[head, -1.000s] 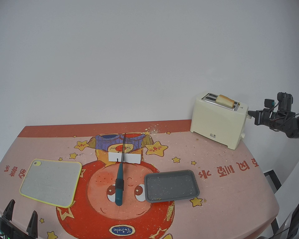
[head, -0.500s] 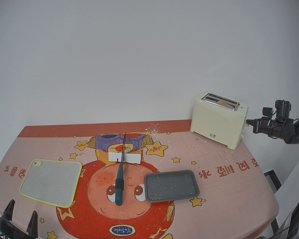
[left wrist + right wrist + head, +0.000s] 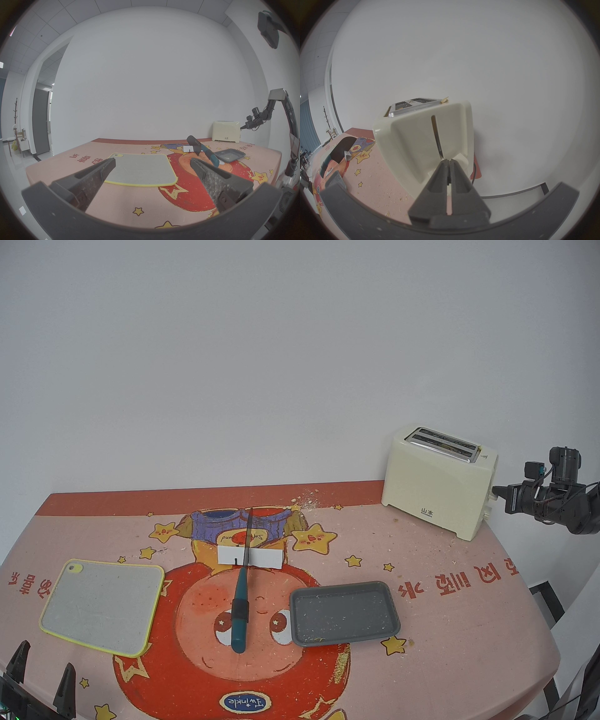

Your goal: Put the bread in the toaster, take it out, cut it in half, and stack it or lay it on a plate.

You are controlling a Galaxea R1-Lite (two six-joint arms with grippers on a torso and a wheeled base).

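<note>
On the pink cartoon-printed surface, seen from the head view, a cream two-slot toaster is placed at about 2 o'clock, close to the far edge and the white wall. The bread is hidden from view; only a small tan bread scrap can be made out at the rim of the toaster's top in the right wrist view. The right gripper is held at the 3 o'clock end of the toaster, its fingers pressed together with nothing between them, and its tip is set against the lever at the lower end of the vertical slot in that end wall. A teal-handled knife is laid near the middle of the surface, its blade pointing to 12 o'clock and resting in a small white stand. A dark grey rectangular tray lies just at 3 o'clock of the knife handle, and a grey cutting board with a yellow-green rim is placed at 9 o'clock of it, well apart. The left gripper is held at about 7 o'clock by the near edge of the surface, beside the cutting board, with its fingers spread wide and nothing held.
</note>
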